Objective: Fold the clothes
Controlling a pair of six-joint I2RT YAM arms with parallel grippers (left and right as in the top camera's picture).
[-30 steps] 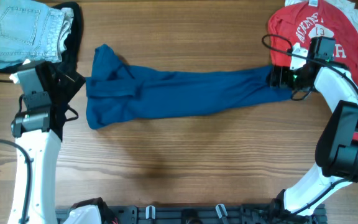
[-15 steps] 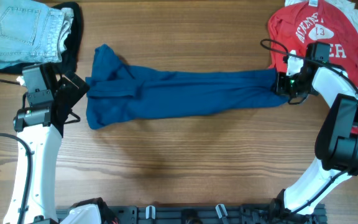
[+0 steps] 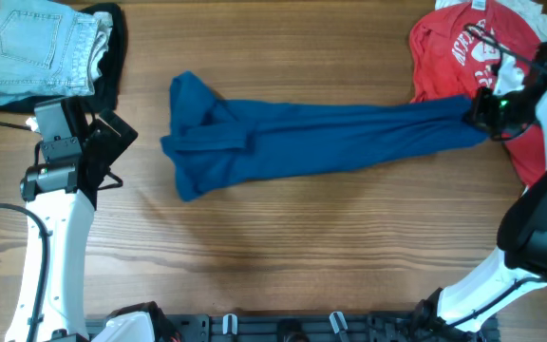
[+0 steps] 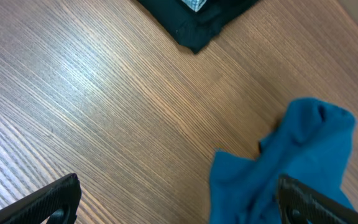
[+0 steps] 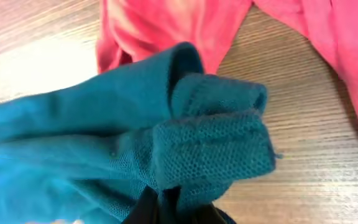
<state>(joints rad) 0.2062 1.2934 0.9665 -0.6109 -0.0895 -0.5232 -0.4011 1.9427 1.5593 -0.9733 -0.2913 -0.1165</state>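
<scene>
The dark blue shirt (image 3: 321,140) lies stretched in a long band across the table, bunched at its left end (image 4: 291,168). My right gripper (image 3: 482,112) is shut on the shirt's right end; in the right wrist view the knit fabric (image 5: 210,149) is pinched between the dark fingers (image 5: 157,208). The red T-shirt (image 3: 478,52) with white lettering lies at the back right, just beyond that grip, and shows as red cloth (image 5: 179,25) behind the blue. My left gripper (image 3: 112,152) stands open to the left of the shirt's bunched end, apart from it, with nothing between its fingertips (image 4: 55,196).
Folded pale denim jeans (image 3: 36,47) sit at the back left on a black garment (image 3: 112,57), whose corner (image 4: 194,22) shows in the left wrist view. Bare wood fills the front of the table. White cloth (image 3: 530,11) lies behind the red T-shirt.
My right gripper closed on the blue shirt's right end and pulled it to the right. The whole shirt slid right, away from my left gripper, which stayed open.
</scene>
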